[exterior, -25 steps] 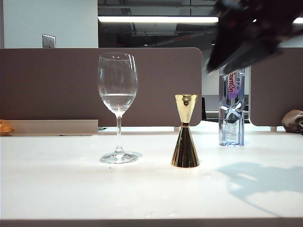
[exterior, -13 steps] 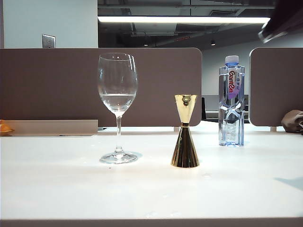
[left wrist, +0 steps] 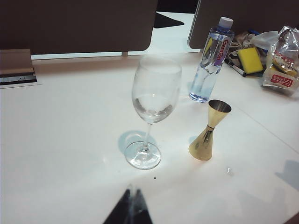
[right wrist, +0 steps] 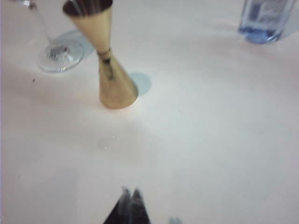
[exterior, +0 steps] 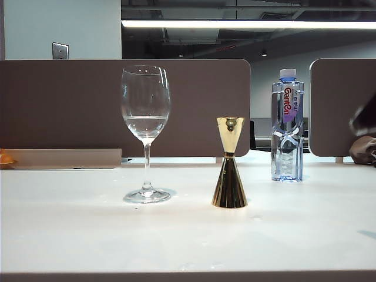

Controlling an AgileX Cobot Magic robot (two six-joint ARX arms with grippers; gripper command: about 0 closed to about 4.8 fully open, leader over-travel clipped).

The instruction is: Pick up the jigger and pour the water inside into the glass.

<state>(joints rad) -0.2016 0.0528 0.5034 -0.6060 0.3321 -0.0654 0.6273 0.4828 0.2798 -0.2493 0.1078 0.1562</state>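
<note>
Gold jigger point(exterior: 229, 170) upright on tabletop point(exterior: 88, 235), beside glass point(exterior: 145, 129) holding water point(exterior: 145, 124), pour apparently done. Right gripper point(right wrist: 131, 198) fingers pinched empty, clear of jigger; left gripper point(left wrist: 131, 198) fingers together, well above tabletop.

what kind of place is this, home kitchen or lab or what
Most likely an open office used as a test bench: grey-brown desk partition panels, a long ceiling strip light under exposed ducts, and a plain white table rather than any kitchen counter.
</note>
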